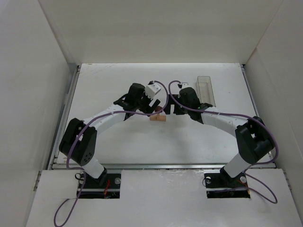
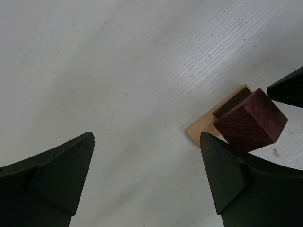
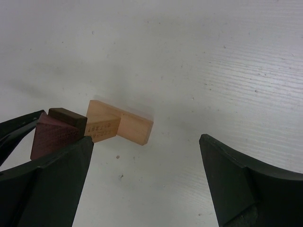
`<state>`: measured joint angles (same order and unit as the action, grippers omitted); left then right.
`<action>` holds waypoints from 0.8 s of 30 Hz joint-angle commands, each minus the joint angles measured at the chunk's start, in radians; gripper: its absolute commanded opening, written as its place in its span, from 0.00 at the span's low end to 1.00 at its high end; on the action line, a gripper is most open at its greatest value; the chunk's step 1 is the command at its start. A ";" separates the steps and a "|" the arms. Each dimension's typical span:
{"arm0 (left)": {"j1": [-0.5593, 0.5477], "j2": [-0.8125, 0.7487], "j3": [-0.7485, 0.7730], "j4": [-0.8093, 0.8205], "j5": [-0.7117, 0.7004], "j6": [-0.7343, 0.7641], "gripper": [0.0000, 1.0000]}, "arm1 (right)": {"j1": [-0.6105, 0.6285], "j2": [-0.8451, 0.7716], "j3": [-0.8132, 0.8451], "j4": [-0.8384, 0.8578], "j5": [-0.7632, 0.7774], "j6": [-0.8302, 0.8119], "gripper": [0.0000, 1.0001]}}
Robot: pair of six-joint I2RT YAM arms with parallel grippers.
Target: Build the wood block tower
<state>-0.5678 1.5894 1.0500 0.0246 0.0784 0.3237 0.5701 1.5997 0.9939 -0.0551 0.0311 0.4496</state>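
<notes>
Probably light, stiff, easily toppled; best pinched across flat sides of the dark cube [image 2: 250,120] tilted over the tan bar [image 2: 201,130], with left gripper [image 2: 147,137] and right gripper [image 3: 147,138] both spread, empty

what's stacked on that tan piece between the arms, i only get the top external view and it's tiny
observer: left wrist view shows a reddish-brown cube over one end of the tan bar, with a darker brown block right against it
operator: is either gripper holding anything
observer: no, the left gripper is open and grips nothing
operator: and the right one
observer: the right gripper is open too, and its view shows a short tan post meeting the bar at a right angle
</notes>
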 commanded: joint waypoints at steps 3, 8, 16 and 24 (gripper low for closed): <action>0.017 -0.051 0.016 0.018 -0.040 -0.034 0.92 | -0.012 -0.052 0.042 -0.028 0.068 0.006 1.00; 0.068 -0.101 0.016 0.008 -0.150 -0.101 0.92 | -0.056 -0.157 0.031 -0.094 0.219 0.027 1.00; 0.242 -0.238 0.036 0.008 -0.577 -0.218 1.00 | -0.211 -0.418 0.069 -0.259 0.664 -0.029 1.00; 0.394 -0.422 -0.053 0.159 -0.893 -0.204 1.00 | -0.246 -0.581 0.045 -0.229 1.014 -0.129 1.00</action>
<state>-0.2161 1.2488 1.0210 0.1020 -0.6571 0.1421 0.3218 1.0340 1.0317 -0.2787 0.8902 0.3988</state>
